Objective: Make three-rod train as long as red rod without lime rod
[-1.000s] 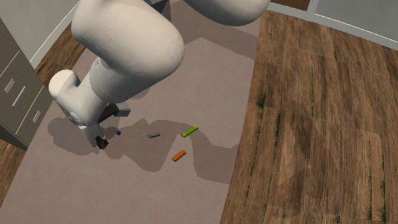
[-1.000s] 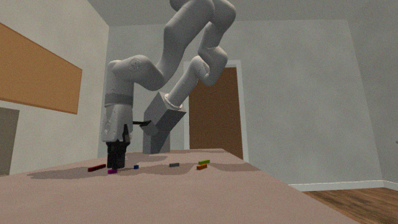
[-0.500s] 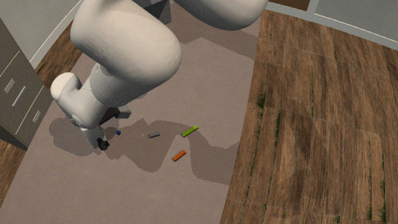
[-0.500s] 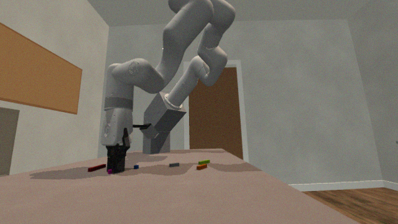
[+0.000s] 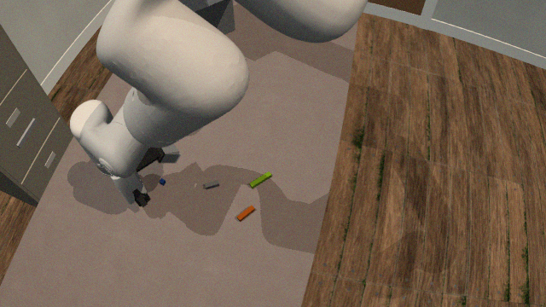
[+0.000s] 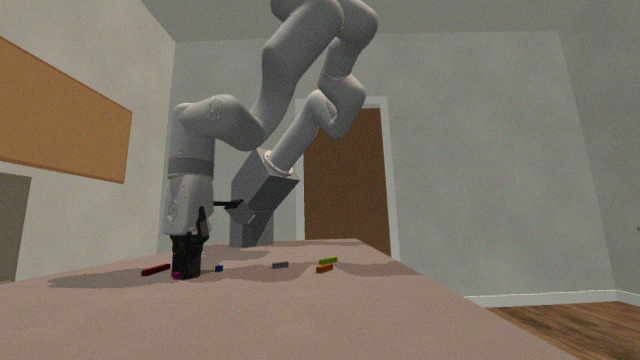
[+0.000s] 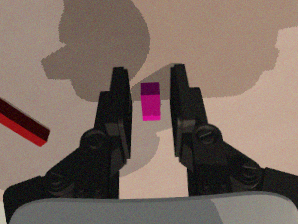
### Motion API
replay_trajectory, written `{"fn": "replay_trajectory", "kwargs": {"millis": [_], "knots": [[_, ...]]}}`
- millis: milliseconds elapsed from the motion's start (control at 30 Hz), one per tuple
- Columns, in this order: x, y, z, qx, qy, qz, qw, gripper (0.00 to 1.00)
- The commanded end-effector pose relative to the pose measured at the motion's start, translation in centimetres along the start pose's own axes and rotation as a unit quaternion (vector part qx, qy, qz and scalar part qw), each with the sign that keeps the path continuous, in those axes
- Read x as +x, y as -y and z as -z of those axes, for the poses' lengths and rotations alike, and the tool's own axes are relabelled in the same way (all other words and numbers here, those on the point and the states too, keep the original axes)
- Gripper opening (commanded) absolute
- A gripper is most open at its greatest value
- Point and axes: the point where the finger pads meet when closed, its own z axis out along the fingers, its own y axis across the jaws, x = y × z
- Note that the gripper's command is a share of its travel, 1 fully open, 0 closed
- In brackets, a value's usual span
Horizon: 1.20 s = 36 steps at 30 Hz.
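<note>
In the exterior view, the red rod (image 6: 156,270) (image 7: 22,122) lies farthest left on the table (image 5: 192,264) (image 6: 250,320) (image 7: 145,182). Right of it, the gripper (image 5: 142,198) (image 6: 186,275) (image 7: 150,85) points down, partly open and holding nothing; the magenta rod (image 6: 176,275) (image 7: 150,102) lies between its fingers, with space visible on both sides. Next come the blue rod (image 5: 162,182) (image 6: 219,268), then the grey rod (image 5: 211,185) (image 6: 280,265). At right, the orange rod (image 5: 246,213) (image 6: 324,268) is near, the lime rod (image 5: 260,180) (image 6: 328,260) far, apart from each other.
</note>
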Motion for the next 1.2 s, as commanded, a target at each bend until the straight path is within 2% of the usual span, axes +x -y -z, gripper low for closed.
{"fn": "replay_trajectory", "kwargs": {"millis": [0,767,800,1167], "knots": [[-0.18,0.06,0.15,0.001,0.002,0.000,1.000,0.24],[-0.18,0.06,0.15,0.001,0.002,0.000,1.000,0.24],[-0.18,0.06,0.15,0.001,0.002,0.000,1.000,0.04],[-0.18,0.06,0.15,0.001,0.002,0.000,1.000,0.04]]}}
